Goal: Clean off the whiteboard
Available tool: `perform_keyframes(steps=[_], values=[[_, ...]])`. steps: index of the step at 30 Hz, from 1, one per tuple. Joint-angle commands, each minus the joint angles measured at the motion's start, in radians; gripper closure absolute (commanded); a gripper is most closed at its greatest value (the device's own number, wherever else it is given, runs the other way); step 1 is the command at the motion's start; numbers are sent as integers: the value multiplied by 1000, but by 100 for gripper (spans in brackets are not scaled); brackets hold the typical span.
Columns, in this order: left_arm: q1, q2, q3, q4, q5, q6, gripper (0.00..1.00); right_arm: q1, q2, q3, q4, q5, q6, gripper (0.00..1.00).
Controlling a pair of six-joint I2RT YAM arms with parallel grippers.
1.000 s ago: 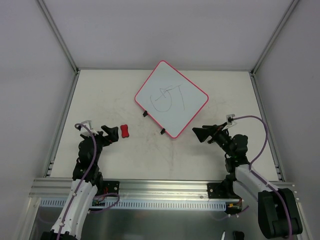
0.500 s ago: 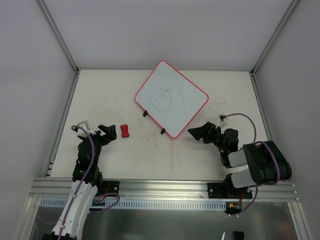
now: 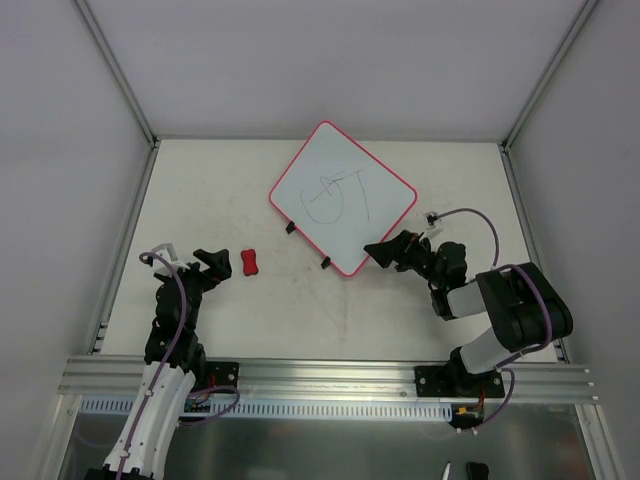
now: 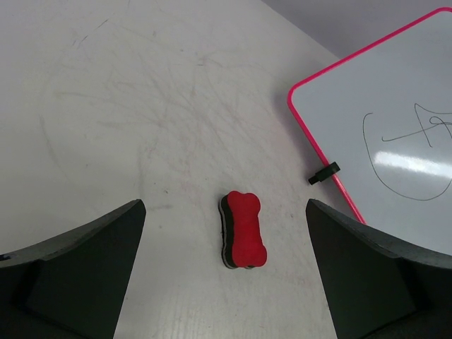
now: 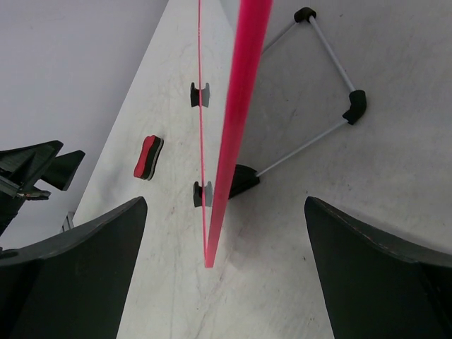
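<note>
The whiteboard (image 3: 343, 197) lies turned like a diamond at the table's middle back, with black pen marks on it and two black clips on its near-left edge. A red bow-shaped eraser (image 3: 249, 262) lies left of it. My left gripper (image 3: 221, 266) is open and empty just left of the eraser, which sits ahead between the jaws in the left wrist view (image 4: 244, 229). My right gripper (image 3: 378, 253) is open at the board's near-right edge. In the right wrist view the board's pink rim (image 5: 240, 106) is seen edge-on, its corner just ahead between the open jaws.
A thin wire stand with black joints (image 5: 332, 56) props up the board's underside. Metal frame rails (image 3: 125, 240) run along both table sides and white walls enclose the table. The whiteboard (image 4: 395, 134) shows at the right in the left wrist view.
My right gripper has moved left, from clear of the board up to its near-right edge. My left gripper has hardly moved. Board and eraser have stayed in place.
</note>
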Motion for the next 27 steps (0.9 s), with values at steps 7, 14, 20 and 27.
perform_keyframes(steps=[7,14,20,27], values=[[-3,22,-10,20,-37,-15,1,47,84,138,249,-26,-22,8],[-3,22,-10,20,-35,-11,1,58,136,167,251,-31,-19,28],[-3,22,-10,20,-35,-11,1,58,153,172,249,-37,-24,48],[-3,33,-4,20,-29,-7,1,58,150,158,249,-29,-31,52]])
